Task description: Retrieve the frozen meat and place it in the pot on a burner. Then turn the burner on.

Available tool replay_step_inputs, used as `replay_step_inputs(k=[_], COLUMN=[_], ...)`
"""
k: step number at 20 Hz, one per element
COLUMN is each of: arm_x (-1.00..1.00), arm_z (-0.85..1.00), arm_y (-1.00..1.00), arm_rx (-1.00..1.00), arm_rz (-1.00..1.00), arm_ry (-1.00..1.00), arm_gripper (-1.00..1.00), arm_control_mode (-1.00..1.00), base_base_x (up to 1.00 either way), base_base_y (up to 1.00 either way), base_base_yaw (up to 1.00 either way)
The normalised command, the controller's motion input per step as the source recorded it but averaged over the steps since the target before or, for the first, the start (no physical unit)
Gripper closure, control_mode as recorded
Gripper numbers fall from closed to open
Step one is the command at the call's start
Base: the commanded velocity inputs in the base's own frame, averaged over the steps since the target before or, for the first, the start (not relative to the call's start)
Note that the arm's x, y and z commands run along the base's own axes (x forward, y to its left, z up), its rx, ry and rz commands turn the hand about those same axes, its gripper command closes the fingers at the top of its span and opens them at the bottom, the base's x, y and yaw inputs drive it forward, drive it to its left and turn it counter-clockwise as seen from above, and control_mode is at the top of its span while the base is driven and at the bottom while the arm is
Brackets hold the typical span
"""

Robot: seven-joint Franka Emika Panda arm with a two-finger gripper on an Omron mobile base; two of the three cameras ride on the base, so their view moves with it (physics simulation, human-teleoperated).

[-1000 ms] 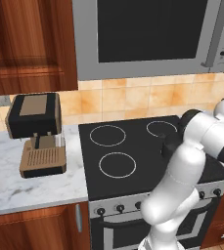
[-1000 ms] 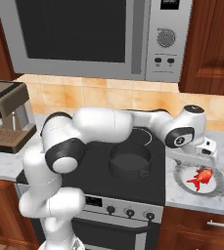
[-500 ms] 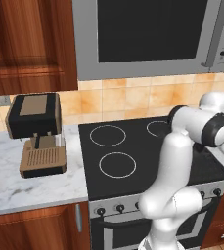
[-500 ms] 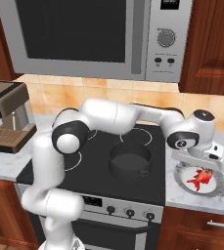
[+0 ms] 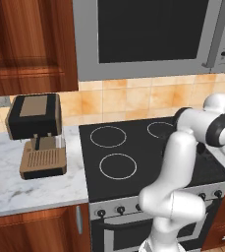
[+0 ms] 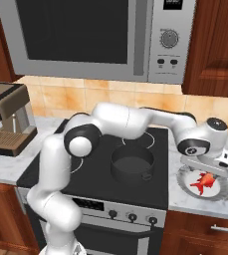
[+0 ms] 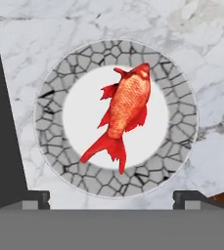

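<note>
The frozen meat (image 7: 122, 114) is a red fish lying in the middle of a pale round plate (image 7: 55, 83) with a cracked grey rim. In the right base view the frozen meat (image 6: 203, 182) and its plate (image 6: 221, 193) sit on the marble counter just right of the stove. My gripper (image 7: 111, 197) hangs open straight above the fish, not touching it, and the fingertips (image 7: 36, 197) stand wide apart. From the right base view the gripper (image 6: 208, 168) sits just over the plate. The low black pot (image 6: 131, 163) stands on the stove's front right burner, with nothing inside.
Stove knobs (image 6: 131, 216) line the front panel below the cooktop (image 5: 128, 147). A coffee machine (image 5: 38, 133) stands on the left counter. The microwave (image 6: 85, 35) hangs above the stove. Dark cabinets close off the wall beside it.
The arm has shifted only a little, staying above the plate with the fish. The gripper stays open.
</note>
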Motion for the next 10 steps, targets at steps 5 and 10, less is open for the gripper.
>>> replay_step_inputs(k=[5, 10], arm_x=[0.21, 0.23], arm_z=[-0.21, -0.14], arm_y=[-0.01, -0.03], arm_rx=[0.0, 0.0], arm_rz=[0.0, 0.0], arm_ry=[0.0, 0.0], arm_gripper=[-1.0, -1.0], arm_control_mode=[-1.0, -1.0], base_base_x=[0.0, 0.0], base_base_y=[0.0, 0.0], base_base_yaw=[0.0, 0.0])
